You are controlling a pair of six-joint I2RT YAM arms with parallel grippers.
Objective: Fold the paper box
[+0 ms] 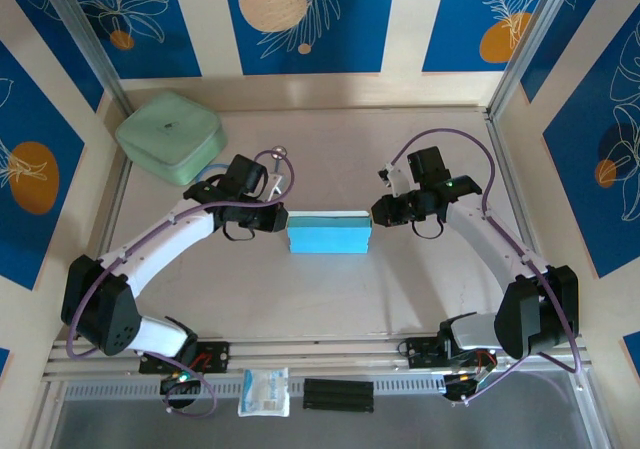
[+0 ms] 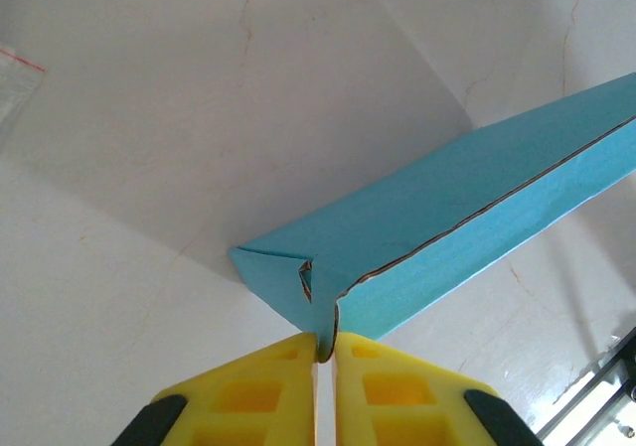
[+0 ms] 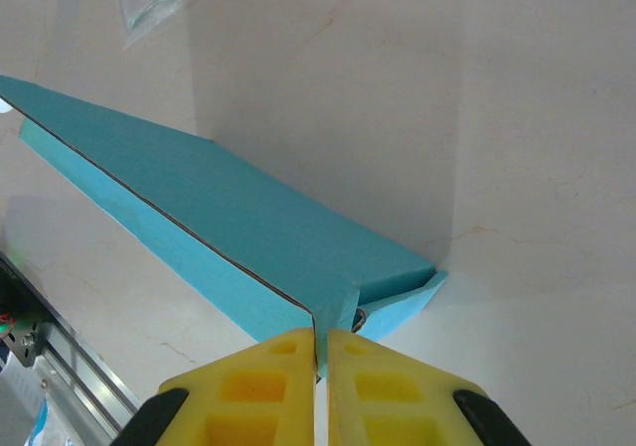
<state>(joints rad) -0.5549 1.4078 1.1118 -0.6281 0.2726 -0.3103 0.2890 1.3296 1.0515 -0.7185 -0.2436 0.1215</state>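
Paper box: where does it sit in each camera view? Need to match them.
Top external: paper box mid-table, between left gripper and right gripper.
Left wrist: from the yellow fingertips at bottom centre up to the right edge.
Right wrist: from the upper left edge down to the yellow fingertips at bottom centre.
Shared landmark: the pale table under it.

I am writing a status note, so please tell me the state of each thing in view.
paper box: folded into a slim box, up in the air, held at both ends.
left claw: shut on the box's left end.
right claw: shut on the box's right end.
mint-green case: closed, untouched.
clear packet: lying flat, untouched.
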